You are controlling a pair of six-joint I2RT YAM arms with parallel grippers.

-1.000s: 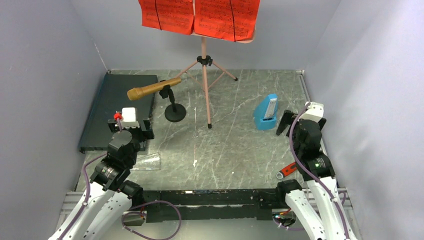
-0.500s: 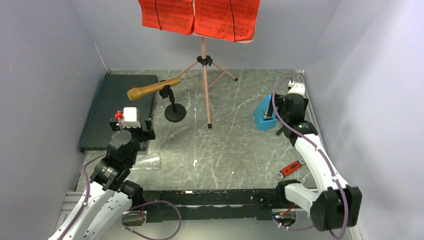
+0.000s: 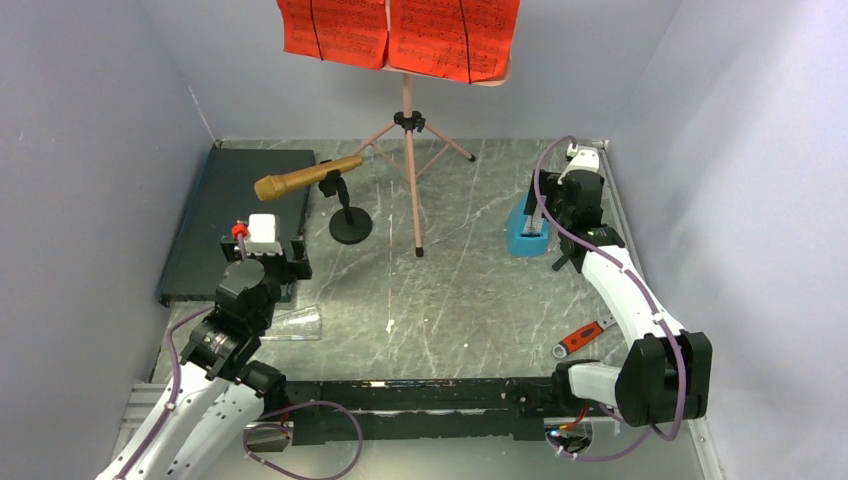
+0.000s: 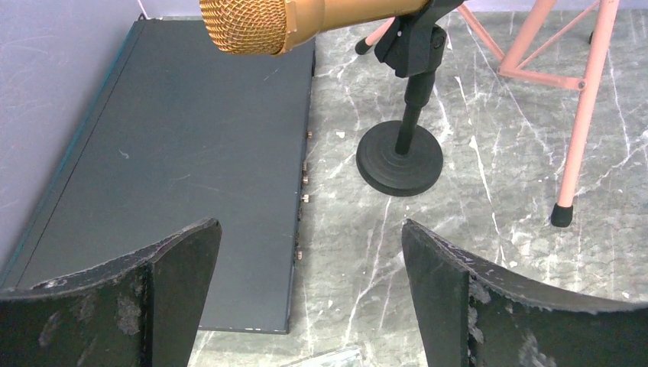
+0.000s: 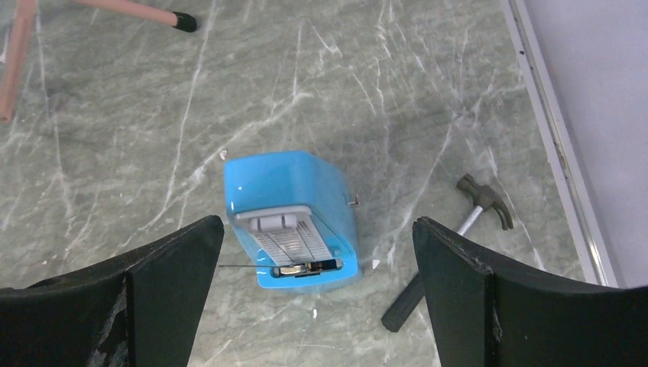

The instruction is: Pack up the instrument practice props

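Top, left-wrist and right-wrist views, start of packing. Over the last second the right arm has swung out from the near right of the table and now reaches forward, so that the right gripper hangs directly above the blue metronome, which stands on the marble table towards its right side, slightly off the spot it occupied before. The jaws are spread to their widest, one finger on either side of the metronome and clear of it; nothing is held or touched. This probably marks the approach to a first pick, with descent and closure not yet done. The left arm has not moved: the left gripper is likewise wide and empty, poised over the right-hand edge of the flat dark case, facing the gold microphone on its black round-base stand. The pink tripod music stand remains at the rear, the red sheet-music pages on its desk. A small hammer lies just beside the metronome; a red-handled wrench lies nearer the arm bases. No prop is packed yet.
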